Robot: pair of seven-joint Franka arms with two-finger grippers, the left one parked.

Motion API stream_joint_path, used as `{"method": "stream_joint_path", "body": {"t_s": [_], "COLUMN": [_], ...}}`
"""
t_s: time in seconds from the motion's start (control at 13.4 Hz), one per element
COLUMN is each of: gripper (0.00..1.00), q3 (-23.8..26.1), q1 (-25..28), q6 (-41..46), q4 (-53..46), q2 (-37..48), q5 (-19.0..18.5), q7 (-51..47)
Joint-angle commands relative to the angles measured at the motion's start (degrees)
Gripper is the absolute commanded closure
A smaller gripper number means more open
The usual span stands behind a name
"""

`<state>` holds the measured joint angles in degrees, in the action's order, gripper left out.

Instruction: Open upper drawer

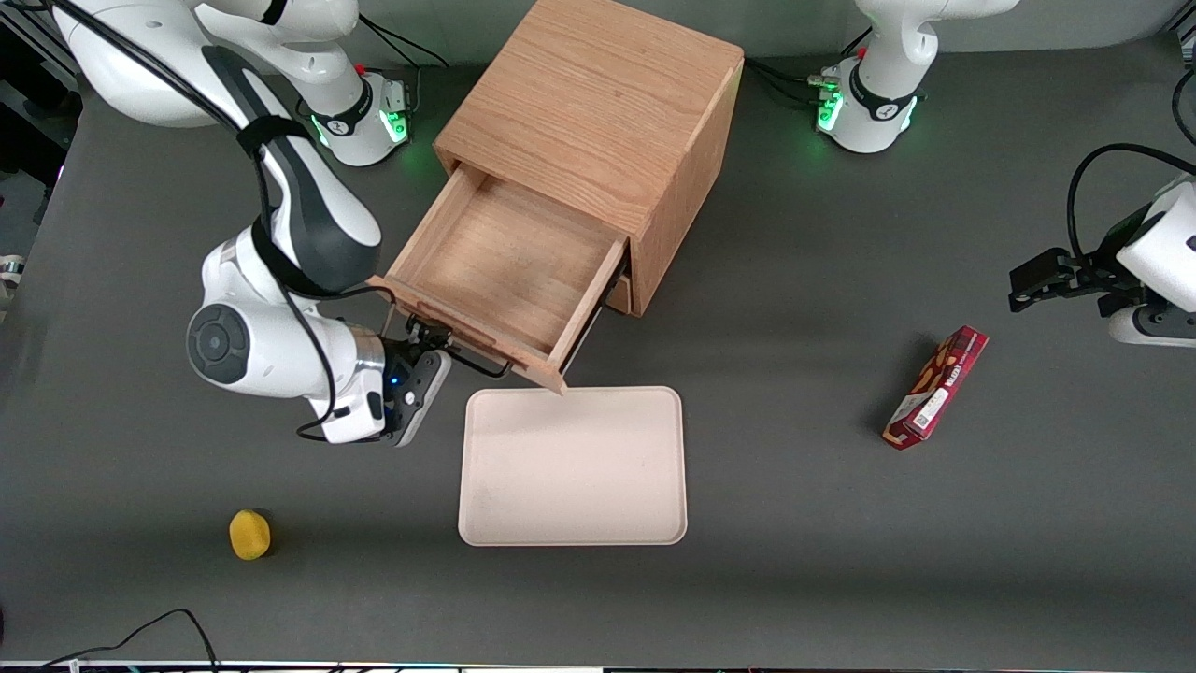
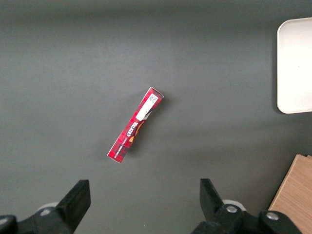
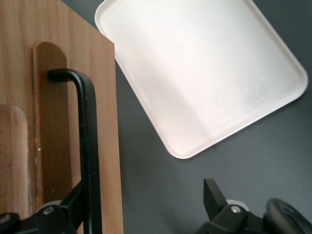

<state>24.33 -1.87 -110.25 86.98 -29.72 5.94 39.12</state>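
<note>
Two drawers: I see the oak cabinet (image 1: 598, 121) holds two, and only the top one is out.
Upper drawer: the upper drawer (image 1: 505, 271) is pulled well out of the cabinet toward the front camera, its light-wood floor bare.
Handle: the thin black bar handle (image 3: 89, 146) runs along the drawer front; I see it in the front view too, on the face nearest the camera.
Gripper: the gripper (image 3: 141, 207) sits at the handle's end toward the working arm's side, its fingers spread wide apart; one finger (image 3: 68, 207) lies against the bar, the other finger (image 3: 214, 197) is out over the dark table, well clear of the wood.
Tray: the pale pink tray (image 1: 573, 465) lies flat on the table just nearer the camera than the drawer front, its corner close to the drawer's corner.
Snack box: a red snack box (image 1: 936, 387) lies toward the parked arm's end of the table.
Yellow object: a small yellow rounded object (image 1: 249, 534) rests near the front edge, toward the working arm's end.
</note>
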Motion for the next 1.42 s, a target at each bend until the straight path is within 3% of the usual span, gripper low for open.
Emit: {"method": "stream_joint_path", "body": {"t_s": [0.0, 0.22, 0.52, 0.67, 0.9, 0.97, 1.12, 1.35], "gripper": [0.00, 0.00, 0.00, 0.00, 0.00, 0.00, 0.00, 0.00], "q3": [-2.43, -2.53, -2.62, -2.18, -2.00, -2.53, -4.62, -13.40], "q1": [0.81, 0.90, 0.73, 0.55, 0.90, 0.55, -0.41, -0.68], "q6": [3.28, 12.05, 16.56, 16.82, 21.37, 24.26, 28.48, 34.23], "q4": [-7.50, -16.03, -21.41, -21.33, -19.31, -18.96, -18.43, -12.15], "q2": [-3.93, -5.79, -2.03, 2.10, 10.10, 11.86, 14.68, 20.99], "q5": [-1.98, -1.90, -1.63, -1.37, -2.07, -3.20, -6.46, -6.38], "q7": [2.02, 1.31, -2.00, -14.79, -43.87, -46.91, -46.68, -42.99]}}
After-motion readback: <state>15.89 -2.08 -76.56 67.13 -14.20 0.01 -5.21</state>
